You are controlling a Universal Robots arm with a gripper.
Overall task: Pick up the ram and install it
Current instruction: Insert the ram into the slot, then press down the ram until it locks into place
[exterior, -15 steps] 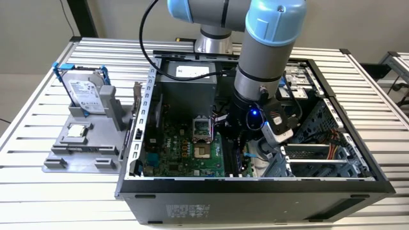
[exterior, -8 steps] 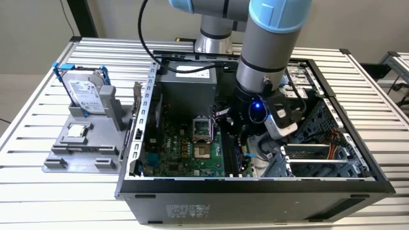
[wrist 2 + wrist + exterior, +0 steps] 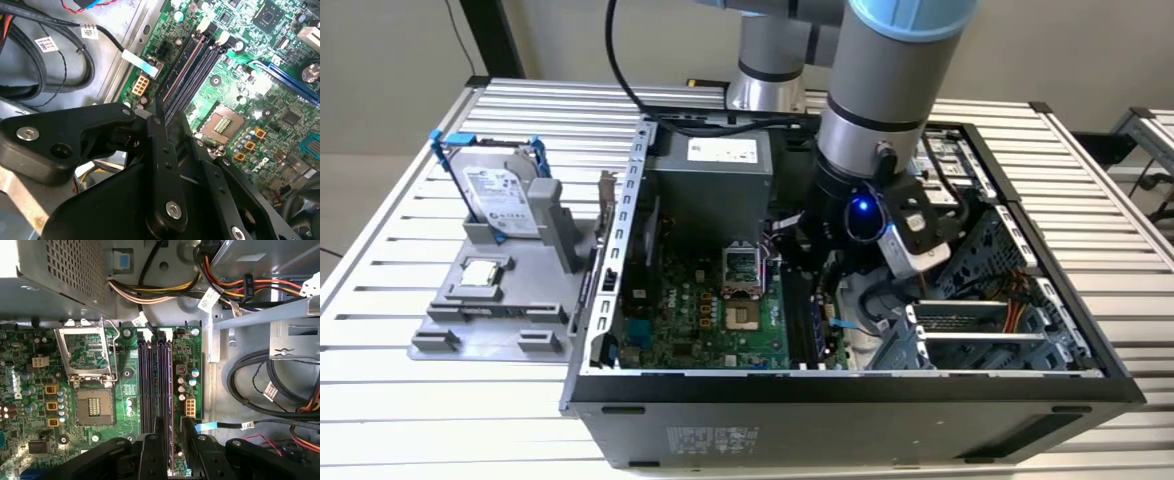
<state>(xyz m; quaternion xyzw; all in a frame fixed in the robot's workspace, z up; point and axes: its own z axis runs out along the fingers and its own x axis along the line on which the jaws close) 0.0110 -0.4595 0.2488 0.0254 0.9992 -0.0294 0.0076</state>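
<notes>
Even, soft indoor light; the table (image 3: 427,400) slats are bright, the computer case (image 3: 854,400) interior dim. In the first wrist view, glare whitens the corner at eleven o'clock.

The slatted metal table (image 3: 440,400) is carrying an open computer case (image 3: 854,400) and, near its corner, a grey fixture (image 3: 494,300).

Little print can be read: the cable tags (image 3: 47,44) and the case sticker (image 3: 723,150) show only blurred marks.
</notes>
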